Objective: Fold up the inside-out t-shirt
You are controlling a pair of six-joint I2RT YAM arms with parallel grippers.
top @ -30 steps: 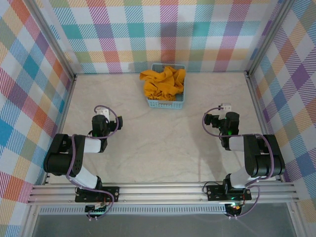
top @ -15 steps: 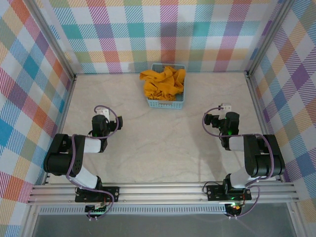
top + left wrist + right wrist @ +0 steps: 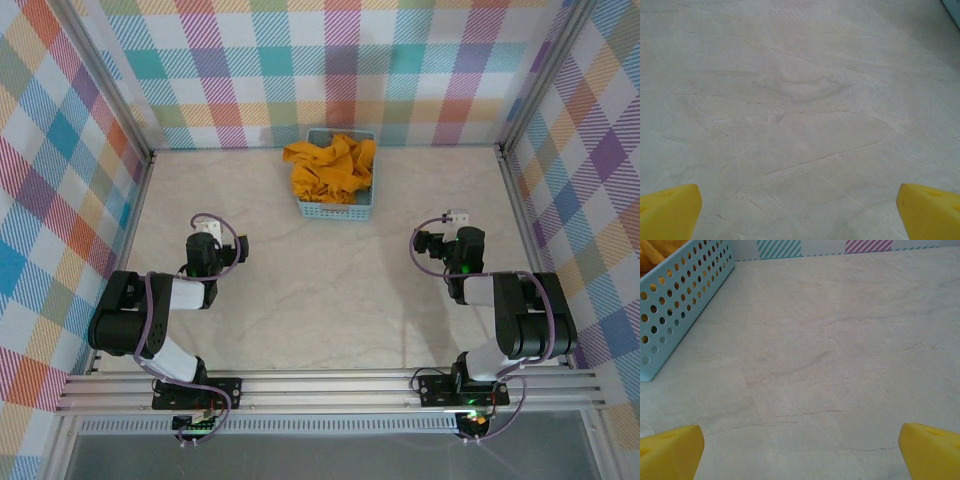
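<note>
Top camera overhead, facing down; wrist cameras skim table [image 3: 800, 100]; right shares basket [image 3: 670, 310].

The light blue basket [image 3: 336, 211] stands on the tabletop [image 3: 330, 300] close against the plaid walls [image 3: 330, 70], which close off the space behind it and far out to either side. The t-shirt [image 3: 330, 168] heaps above the basket's rim, open from above. To the left, right and near side of the basket the tabletop lies bare. The left hand [image 3: 800, 215] and right hand [image 3: 800, 452], fingers spread wide, both face open surface. The basket's perforated wall [image 3: 680, 305] rises ahead-left of the right hand.
</note>
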